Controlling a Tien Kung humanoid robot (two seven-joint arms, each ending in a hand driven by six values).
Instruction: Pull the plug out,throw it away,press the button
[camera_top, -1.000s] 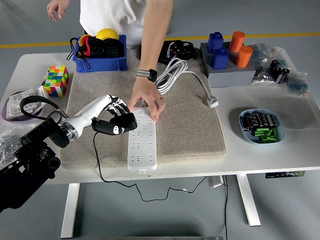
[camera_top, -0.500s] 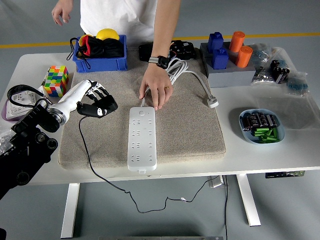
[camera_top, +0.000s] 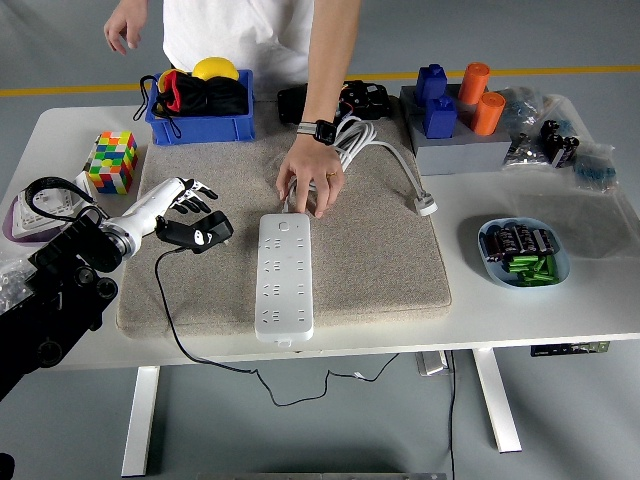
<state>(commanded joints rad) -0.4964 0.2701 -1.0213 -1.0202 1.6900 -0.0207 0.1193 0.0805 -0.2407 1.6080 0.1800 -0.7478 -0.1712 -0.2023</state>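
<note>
On the mat's left side, left hand (camera_top: 178, 203) has its fingers spread wide over the black plug (camera_top: 197, 234), apparently just dropped, cord trailing off the desk (camera_top: 560, 290) edge. Throw-away step looks about done; next is pressing the button on the white power strip (camera_top: 282, 278), which a person's hand (camera_top: 312, 183) steadies at its top end.

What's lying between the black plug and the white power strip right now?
Nothing but bare mat: in the head view, only beige surface separates the black plug from the white power strip.
</note>
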